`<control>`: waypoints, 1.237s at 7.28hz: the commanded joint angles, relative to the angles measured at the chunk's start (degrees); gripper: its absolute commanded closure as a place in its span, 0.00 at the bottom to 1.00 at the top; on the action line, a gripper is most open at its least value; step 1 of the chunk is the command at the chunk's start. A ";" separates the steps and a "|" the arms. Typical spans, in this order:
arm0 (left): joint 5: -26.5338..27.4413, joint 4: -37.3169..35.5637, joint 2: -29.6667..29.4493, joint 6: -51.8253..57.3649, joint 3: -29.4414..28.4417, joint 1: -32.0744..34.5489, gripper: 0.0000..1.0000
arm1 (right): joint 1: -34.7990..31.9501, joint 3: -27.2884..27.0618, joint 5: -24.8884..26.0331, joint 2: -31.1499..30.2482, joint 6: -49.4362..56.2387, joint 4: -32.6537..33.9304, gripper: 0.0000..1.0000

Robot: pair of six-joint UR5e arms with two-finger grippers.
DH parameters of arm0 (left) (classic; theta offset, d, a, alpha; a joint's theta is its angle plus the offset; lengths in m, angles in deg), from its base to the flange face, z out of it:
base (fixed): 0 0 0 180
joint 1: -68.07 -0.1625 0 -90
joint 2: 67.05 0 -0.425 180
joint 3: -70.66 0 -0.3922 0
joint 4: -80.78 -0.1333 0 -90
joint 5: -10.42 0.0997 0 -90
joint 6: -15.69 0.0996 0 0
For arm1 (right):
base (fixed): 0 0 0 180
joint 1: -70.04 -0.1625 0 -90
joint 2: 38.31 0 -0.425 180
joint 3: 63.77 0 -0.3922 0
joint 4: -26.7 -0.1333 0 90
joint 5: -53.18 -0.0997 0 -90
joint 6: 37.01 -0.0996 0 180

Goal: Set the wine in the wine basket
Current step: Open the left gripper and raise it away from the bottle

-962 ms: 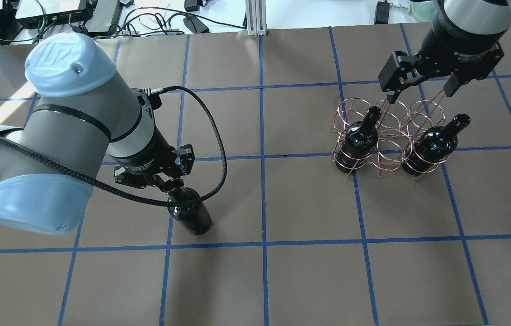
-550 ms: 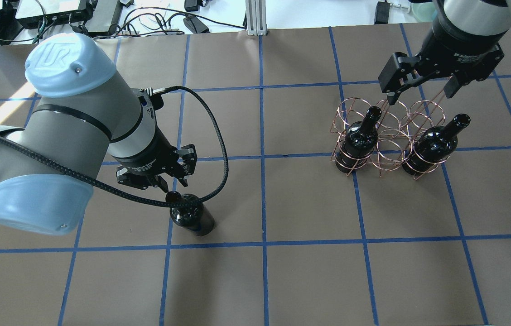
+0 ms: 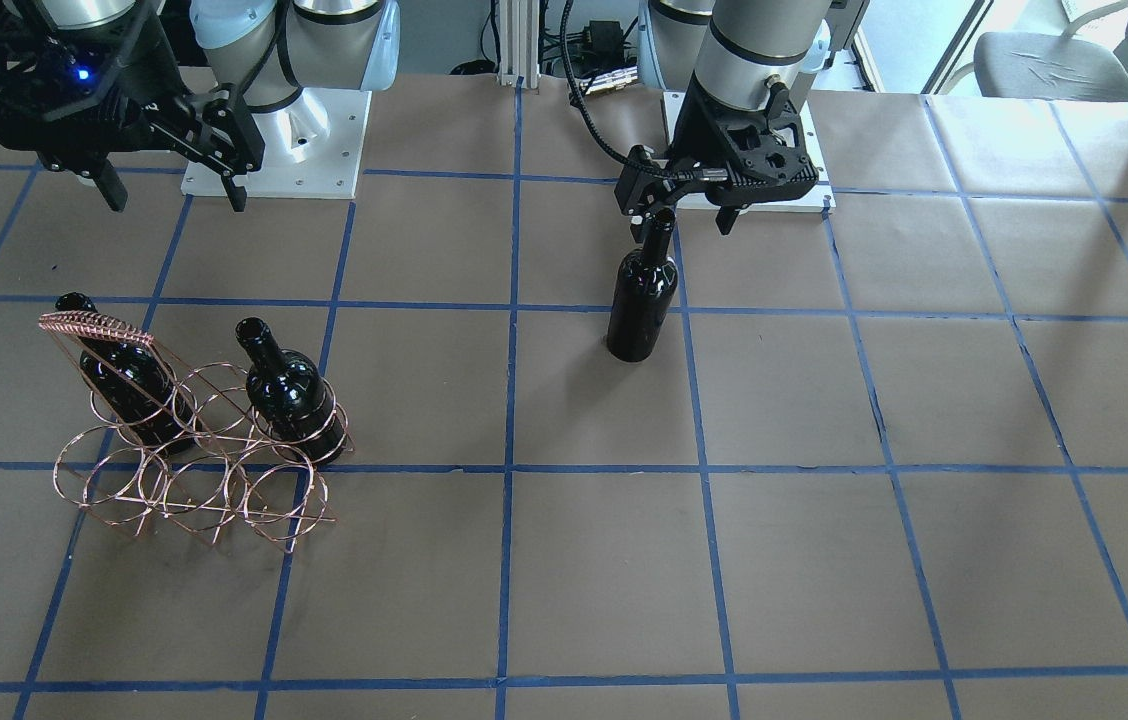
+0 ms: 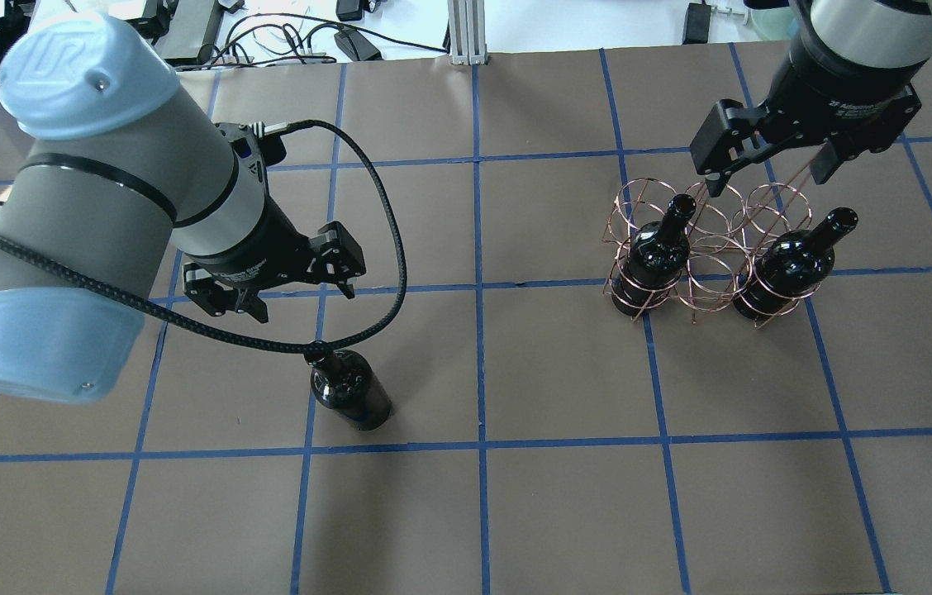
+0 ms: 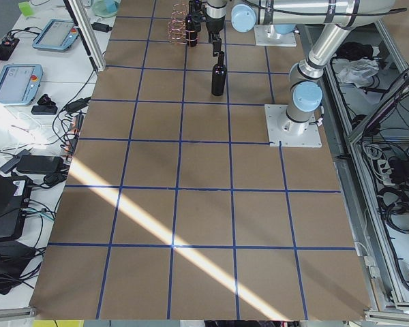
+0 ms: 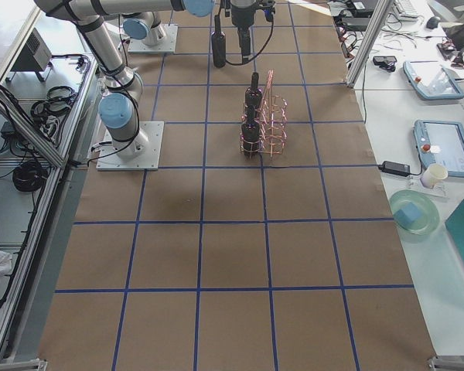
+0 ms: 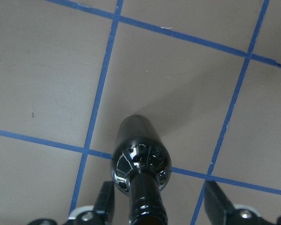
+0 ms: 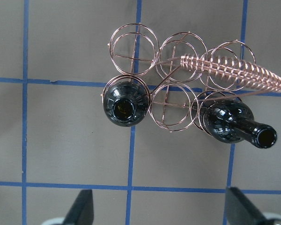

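A near-black wine bottle [image 4: 348, 388] stands upright by itself on the brown table, also in the front view [image 3: 642, 300]. My left gripper [image 4: 301, 299] is open and hovers just above and behind the bottle's top. In the left wrist view its fingers [image 7: 104, 204] stand either side of the bottle's neck [image 7: 145, 201] without touching it. The copper wire wine basket [image 4: 706, 240] stands at the right and holds two look-alike bottles [image 4: 656, 248] [image 4: 788, 260] in its near row. My right gripper [image 4: 766, 173] is open and empty above the basket's handle [image 8: 234, 70].
Blue tape lines divide the table into squares. Cables and black devices [image 4: 185, 25] lie along the far edge by an aluminium post [image 4: 466, 33]. The arms' white base plates [image 3: 274, 150] sit on the robot's side. The basket's middle near ring [image 8: 166, 110] and far row hold nothing.
My left gripper opened and let go of the bottle's neck, then rose a little. The bottle stays standing. The right gripper barely moved.
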 commanded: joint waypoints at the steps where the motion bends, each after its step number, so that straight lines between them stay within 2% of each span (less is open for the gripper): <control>1: -0.48 1.60 -0.39 9.67 -4.92 -8.08 0.00 | -2.45 0.18 -0.20 -0.02 -3.95 -0.26 0.00; 2: -0.40 4.57 -0.65 11.46 -7.72 -9.17 0.00 | -7.78 0.53 0.15 0.16 -10.42 -0.09 0.00; 3: -0.13 11.21 -1.52 11.57 -13.40 -9.45 0.00 | -12.97 0.62 0.58 0.59 -17.10 0.43 0.00; 4: -0.04 14.67 -3.97 12.26 -19.29 -9.80 0.00 | -16.33 0.62 0.33 1.21 -22.56 0.44 0.00; 6: 0.30 13.92 -4.69 18.64 -20.14 -10.59 0.00 | -23.79 0.62 0.58 3.57 -31.54 2.18 0.00; 9: -0.04 13.83 -4.34 23.05 -21.11 -20.94 0.00 | -29.80 0.54 0.68 6.39 -39.03 5.44 0.00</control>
